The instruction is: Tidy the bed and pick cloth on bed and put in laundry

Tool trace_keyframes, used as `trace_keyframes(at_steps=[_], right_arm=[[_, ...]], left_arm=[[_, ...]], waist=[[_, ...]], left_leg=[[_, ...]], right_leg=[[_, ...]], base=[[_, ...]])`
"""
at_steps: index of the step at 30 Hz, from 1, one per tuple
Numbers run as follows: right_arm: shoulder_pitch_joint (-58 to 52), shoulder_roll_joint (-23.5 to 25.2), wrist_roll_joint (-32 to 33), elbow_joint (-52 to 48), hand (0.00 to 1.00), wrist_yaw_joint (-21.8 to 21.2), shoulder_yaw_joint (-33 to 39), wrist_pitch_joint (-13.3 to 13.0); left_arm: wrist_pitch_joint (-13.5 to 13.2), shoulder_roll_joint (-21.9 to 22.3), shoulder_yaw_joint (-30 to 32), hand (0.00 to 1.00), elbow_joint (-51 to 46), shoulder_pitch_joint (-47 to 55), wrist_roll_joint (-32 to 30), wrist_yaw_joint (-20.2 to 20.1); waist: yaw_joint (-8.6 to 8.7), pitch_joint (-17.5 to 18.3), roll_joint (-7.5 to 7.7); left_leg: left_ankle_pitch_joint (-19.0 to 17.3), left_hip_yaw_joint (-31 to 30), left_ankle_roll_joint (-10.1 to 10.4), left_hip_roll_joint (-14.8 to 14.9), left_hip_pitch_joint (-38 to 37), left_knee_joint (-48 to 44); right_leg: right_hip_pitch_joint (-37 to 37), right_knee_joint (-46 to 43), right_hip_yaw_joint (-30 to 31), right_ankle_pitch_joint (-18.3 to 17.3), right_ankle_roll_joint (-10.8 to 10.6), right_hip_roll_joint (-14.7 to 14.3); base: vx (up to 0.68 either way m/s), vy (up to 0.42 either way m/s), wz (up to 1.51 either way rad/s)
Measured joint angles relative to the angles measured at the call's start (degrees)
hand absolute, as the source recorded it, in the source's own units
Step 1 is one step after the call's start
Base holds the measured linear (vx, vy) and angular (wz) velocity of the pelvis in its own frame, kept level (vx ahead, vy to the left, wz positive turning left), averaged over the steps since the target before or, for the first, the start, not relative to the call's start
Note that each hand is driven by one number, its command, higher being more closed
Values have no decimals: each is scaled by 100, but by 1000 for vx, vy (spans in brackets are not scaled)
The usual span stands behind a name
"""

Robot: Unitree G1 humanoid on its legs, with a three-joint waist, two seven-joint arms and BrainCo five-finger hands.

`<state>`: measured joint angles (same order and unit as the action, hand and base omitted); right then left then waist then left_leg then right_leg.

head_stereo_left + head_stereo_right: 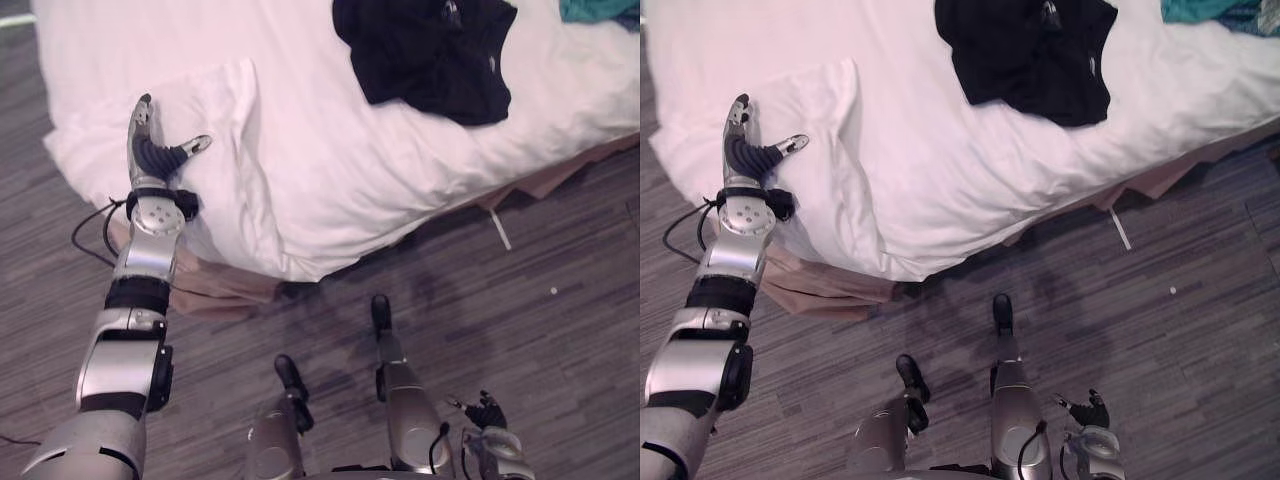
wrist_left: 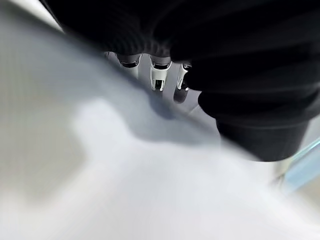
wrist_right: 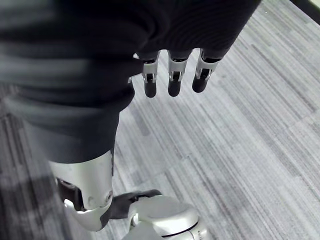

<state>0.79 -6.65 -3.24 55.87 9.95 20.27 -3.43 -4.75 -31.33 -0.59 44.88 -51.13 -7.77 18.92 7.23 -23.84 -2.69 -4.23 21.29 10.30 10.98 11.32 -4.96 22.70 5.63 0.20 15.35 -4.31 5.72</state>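
White duvet [image 1: 330,170] under my spread left hand [image 1: 150,155], probably touching; I'd sweep outward to flatten it, right hand [image 3: 173,75] hanging relaxed.

Teal cloth [image 1: 598,9]: cut by top edge, kind untellable. Black cloth [image 1: 425,55]: top cut off. White bedding [image 2: 125,190] past my left robot hand [image 2: 159,75]: blurred.

Streaked grey-brown plank floor [image 1: 530,330] beside a white-covered bed [image 1: 330,180], tan base [image 1: 222,285] at its edge.
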Motion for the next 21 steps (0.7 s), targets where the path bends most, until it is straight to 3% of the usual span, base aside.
trace_keyframes(at_steps=[4, 13, 18, 21], right_arm=[[2, 195, 158, -62, 0, 14, -122, -40], [-4, 120, 469, -407, 0, 27, -84, -42], [-3, -568, 570, -1097, 0, 199, 738, -19], [-23, -994, 528, -1392, 0, 278, 1183, 49]], left_arm=[[79, -128, -201, 100, 502, -657, -503, 5], [228, -140, -221, 100, 644, -610, -1610, -336], [163, -140, 137, 100, 147, 910, -1709, -523], [153, -135, 510, 100, -165, 2063, -1701, -576]], waist=[[-34, -103, 53], [-121, -153, 165], [-149, -78, 179], [-166, 341, 184]], left_leg=[[0, 8, 0, -6, 55, -2], [-39, -5, -49, 11, -153, -111], [-72, -42, -76, -5, -661, -91], [-79, -57, -65, -9, -767, -36]], right_leg=[[70, 0, -1, 4, -8, -1], [-266, 0, 2, -1, -124, 48], [-797, 0, -85, -75, -209, 49], [-888, 1, -126, -113, -191, 43]], base=[[-3, 4, 4], [-5, 5, 2], [-8, 4, 2], [-5, 4, 1]])
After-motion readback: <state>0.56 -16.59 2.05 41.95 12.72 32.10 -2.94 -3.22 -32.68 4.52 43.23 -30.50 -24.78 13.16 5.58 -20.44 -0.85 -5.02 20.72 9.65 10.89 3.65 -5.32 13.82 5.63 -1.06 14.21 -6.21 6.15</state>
